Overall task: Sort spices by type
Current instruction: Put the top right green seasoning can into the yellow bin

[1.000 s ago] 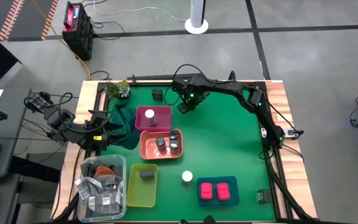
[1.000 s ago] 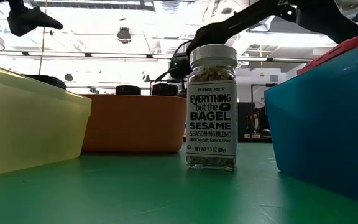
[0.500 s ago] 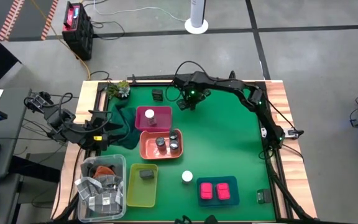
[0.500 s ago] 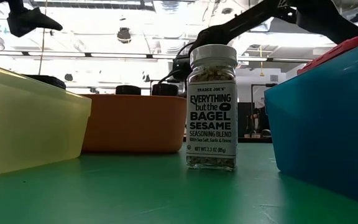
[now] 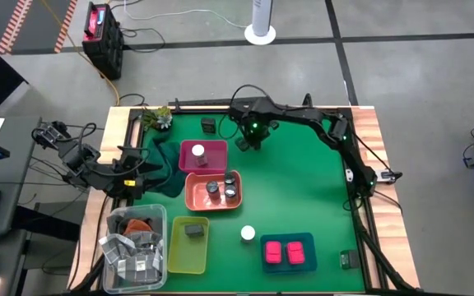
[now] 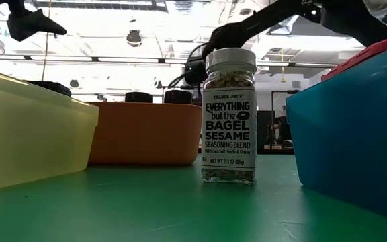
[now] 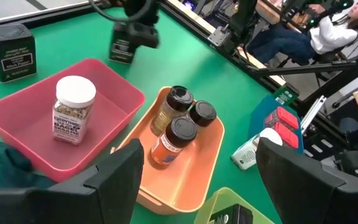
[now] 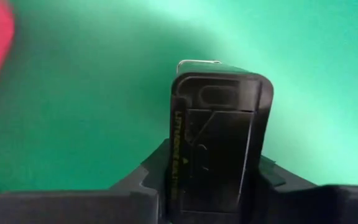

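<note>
My right gripper (image 5: 249, 137) hangs fingers-down over the far middle of the green mat, shut on a dark box (image 8: 219, 134), which also shows in the left wrist view (image 7: 127, 47). A second dark box (image 5: 209, 125) stands on the mat near the far edge. One white-capped jar (image 7: 73, 109) stands in the pink tray (image 5: 194, 167); another (image 5: 248, 234) stands on the mat. Dark-lidded jars (image 7: 182, 121) fill the orange tray (image 5: 196, 197). My left gripper (image 7: 197, 186) waits open at the table's left edge. My right gripper pinches the dark box by two opposite sides (image 8: 178, 155) between its two fingers (image 8: 154, 169). The fingers come from above and point down. The box stands upright below them; whether its lower end touches the mat, I cannot tell.
A yellow tray (image 5: 178, 255) holds one dark box. A blue tray (image 5: 289, 238) holds two pink boxes (image 5: 286, 252). A clear bin (image 5: 134, 247) of grey packets stands at the near left. A dark green cloth (image 5: 164, 164) and a small plant (image 5: 159, 117) lie far left.
My right gripper has barely moved. Nothing else on the table has moved.
</note>
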You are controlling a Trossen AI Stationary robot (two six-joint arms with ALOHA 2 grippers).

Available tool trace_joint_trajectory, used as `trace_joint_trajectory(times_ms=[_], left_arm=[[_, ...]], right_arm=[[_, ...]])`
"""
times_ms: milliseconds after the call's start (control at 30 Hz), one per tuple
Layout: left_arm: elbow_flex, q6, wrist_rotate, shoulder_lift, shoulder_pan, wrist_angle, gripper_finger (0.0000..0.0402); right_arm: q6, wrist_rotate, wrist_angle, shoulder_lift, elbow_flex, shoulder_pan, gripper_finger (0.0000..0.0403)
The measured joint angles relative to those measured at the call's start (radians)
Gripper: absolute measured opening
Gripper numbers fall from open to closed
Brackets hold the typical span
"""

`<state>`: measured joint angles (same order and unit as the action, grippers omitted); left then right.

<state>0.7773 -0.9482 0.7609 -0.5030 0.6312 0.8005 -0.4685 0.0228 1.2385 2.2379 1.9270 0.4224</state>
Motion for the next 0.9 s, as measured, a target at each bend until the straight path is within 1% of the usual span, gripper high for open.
trace_joint_trajectory(times_ms=[167,333,500,600,700,900], left_arm=[[0.000,-0.002,-0.020,0.000,0.000,0.008,0.0294],[0.000,-0.053,-0.045,0.000,0.000,0.074,0.0294],[0.000,-0.120,-0.075,0.000,0.000,0.116,0.0294],[0.000,-0.110,-0.075,0.000,0.000,0.116,0.0294],[0.000,-0.095,-0.074,0.000,0.000,0.119,0.0294],[0.000,-0.096,-0.074,0.000,0.000,0.125,0.0294]], right_arm=[[0.052,-0.003,0.087,-0.032,0.000,-0.071,0.0154],[0.045,0.000,0.085,-0.118,0.000,-0.151,0.0149],[-0.015,0.006,0.065,-0.221,0.000,-0.257,0.0150],[-0.042,0.007,-0.004,-0.277,0.000,-0.340,0.0158],[-0.077,0.007,-0.103,-0.309,0.000,-0.433,0.0157],[-0.110,0.036,-0.401,-0.302,0.000,-0.611,0.0153]])
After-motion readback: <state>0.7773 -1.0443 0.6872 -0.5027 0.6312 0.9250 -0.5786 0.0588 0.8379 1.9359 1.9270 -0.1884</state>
